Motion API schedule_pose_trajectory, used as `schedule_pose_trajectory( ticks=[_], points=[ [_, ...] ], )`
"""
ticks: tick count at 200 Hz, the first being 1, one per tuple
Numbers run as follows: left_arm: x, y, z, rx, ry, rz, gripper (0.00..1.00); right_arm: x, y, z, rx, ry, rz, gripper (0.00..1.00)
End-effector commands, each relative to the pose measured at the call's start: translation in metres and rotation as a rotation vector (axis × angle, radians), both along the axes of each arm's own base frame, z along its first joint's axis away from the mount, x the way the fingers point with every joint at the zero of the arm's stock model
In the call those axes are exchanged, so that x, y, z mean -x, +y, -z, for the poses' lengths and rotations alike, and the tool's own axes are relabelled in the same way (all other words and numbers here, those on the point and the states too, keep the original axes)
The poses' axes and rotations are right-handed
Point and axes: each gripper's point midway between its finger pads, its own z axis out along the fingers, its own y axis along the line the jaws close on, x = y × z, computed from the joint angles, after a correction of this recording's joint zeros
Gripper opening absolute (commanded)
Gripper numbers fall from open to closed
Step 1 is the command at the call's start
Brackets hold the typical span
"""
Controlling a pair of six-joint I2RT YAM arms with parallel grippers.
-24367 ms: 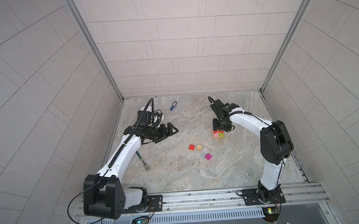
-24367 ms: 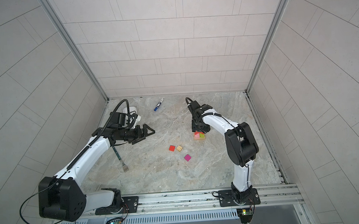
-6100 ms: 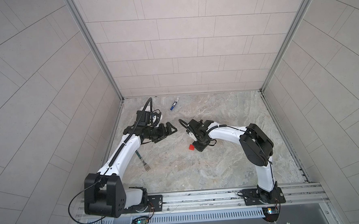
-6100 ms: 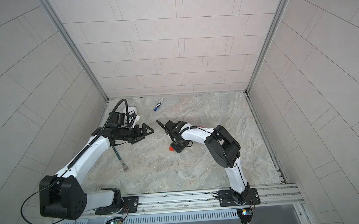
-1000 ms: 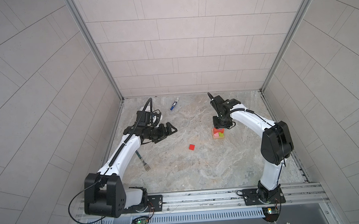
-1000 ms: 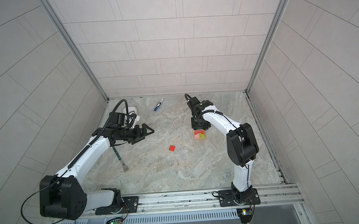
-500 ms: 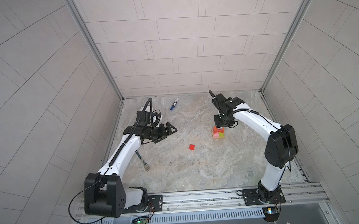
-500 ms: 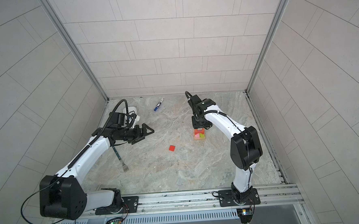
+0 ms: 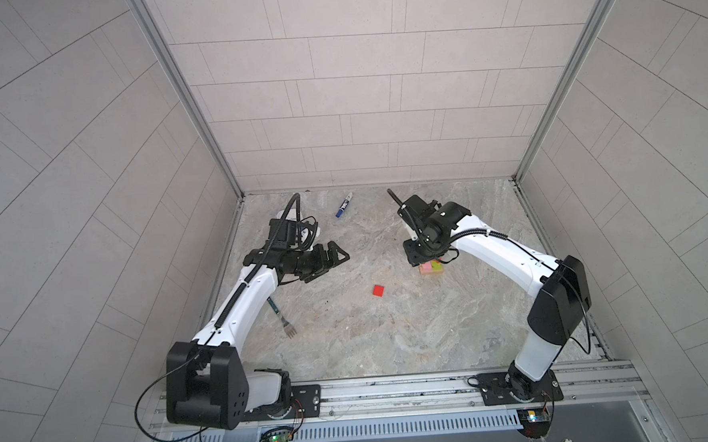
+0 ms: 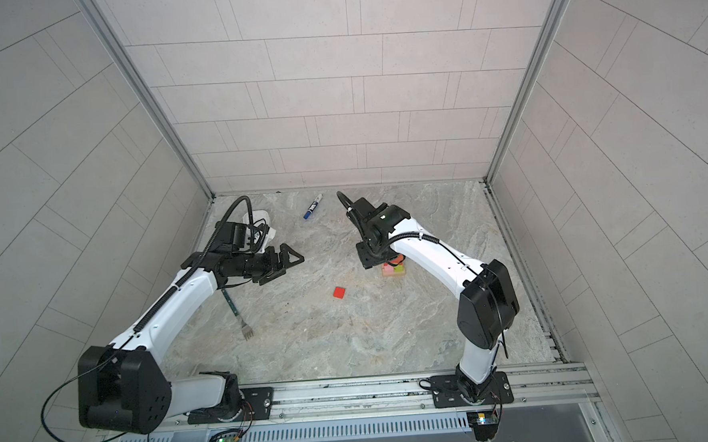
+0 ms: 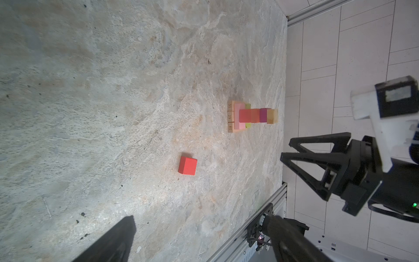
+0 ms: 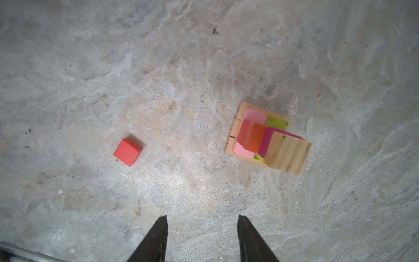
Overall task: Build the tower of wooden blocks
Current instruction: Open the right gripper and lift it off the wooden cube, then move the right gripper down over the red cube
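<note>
1. In both top views the left claw (image 9: 329,265) is spread wide and empty above the worktop (image 9: 392,344), well apart from the tower (image 9: 431,268). The right claw (image 9: 420,256) points down near the tower and partly hides it. A loose red cube (image 9: 378,290) lies between the two claws, nearer the right one. A marker pen (image 9: 343,204) lies beyond the left claw, and a fork (image 9: 285,321) lies back beside that arm.
2. In the left wrist view the left claw's fingers (image 11: 108,245) stand far apart with nothing between them. The red cube (image 11: 187,165) sits ahead of this claw and the tower (image 11: 251,115) farther ahead. The tower has tan bars (image 11: 230,116) at its base, then a pink and lime layer, then red, orange and magenta pieces, with a tan cube (image 11: 272,116) topmost. The right claw (image 11: 286,149) hangs near that cube without touching it, jaws parted.
3. In the right wrist view the right claw (image 12: 202,217) is moderately parted and holds nothing. The tower (image 12: 267,138) stands ahead of it to one side. The red cube (image 12: 128,152) lies ahead to the other side, well apart from the tower.
</note>
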Motion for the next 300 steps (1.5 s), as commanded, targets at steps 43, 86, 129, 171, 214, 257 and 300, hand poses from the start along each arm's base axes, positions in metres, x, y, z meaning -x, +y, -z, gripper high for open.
schedule_pose_trajectory(
  ticks=[43,86,129,171,214,257,300],
  points=[
    [0.0,0.009,0.0,-0.02,-0.004,-0.023,0.98,0.021,0.05,0.025,-0.03,0.038,-0.133,0.58],
    [-0.001,0.012,-0.001,-0.017,-0.009,-0.033,0.98,0.023,0.064,0.058,-0.046,0.093,-0.028,0.6],
    [-0.001,0.013,0.0,-0.016,-0.004,-0.037,0.98,0.019,0.082,0.08,-0.074,0.096,0.044,0.61],
    [-0.001,0.013,-0.001,-0.015,-0.008,-0.037,0.98,0.015,0.095,0.101,-0.089,0.103,0.095,0.59],
    [-0.001,0.013,-0.001,-0.01,-0.006,-0.037,0.98,0.019,0.1,0.117,-0.086,0.131,0.102,0.55],
    [-0.001,0.012,-0.001,-0.006,-0.006,-0.036,0.98,0.021,0.109,0.129,-0.127,0.166,0.108,0.54],
    [-0.001,0.011,-0.002,-0.002,-0.009,-0.033,0.98,0.02,0.112,0.139,-0.122,0.184,0.115,0.51]
  ],
)
